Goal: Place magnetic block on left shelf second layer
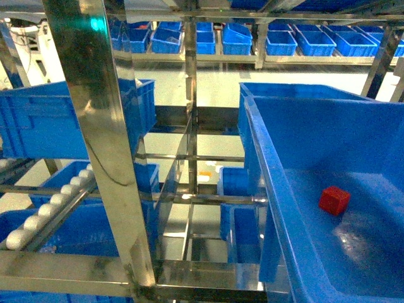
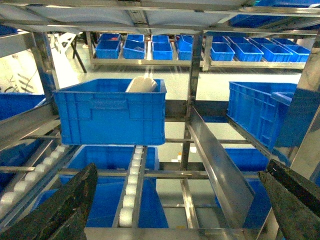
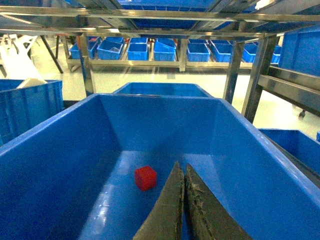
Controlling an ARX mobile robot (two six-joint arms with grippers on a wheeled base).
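The magnetic block [image 1: 334, 200] is a small red cube lying on the floor of a big blue crate [image 1: 303, 126] at the right. In the right wrist view the block [image 3: 145, 178] sits just left of my right gripper [image 3: 181, 166], which is shut with nothing between its fingers and hangs inside that crate. My left gripper [image 2: 175, 210] is open, its dark fingers [image 2: 65, 210] wide apart and empty. It faces the left shelf second layer [image 2: 131, 190], a steel tier with white roller rails bearing a deep blue crate [image 2: 110, 112]. Neither gripper shows in the head view.
A shiny steel upright [image 1: 107, 145] stands close in front at the left. A slanted steel divider [image 2: 220, 165] runs between the shelf bays. Lower tiers hold more blue crates [image 2: 107, 160]. A far rack [image 3: 150, 50] carries several blue bins. Something white [image 2: 142, 85] lies in the left crate.
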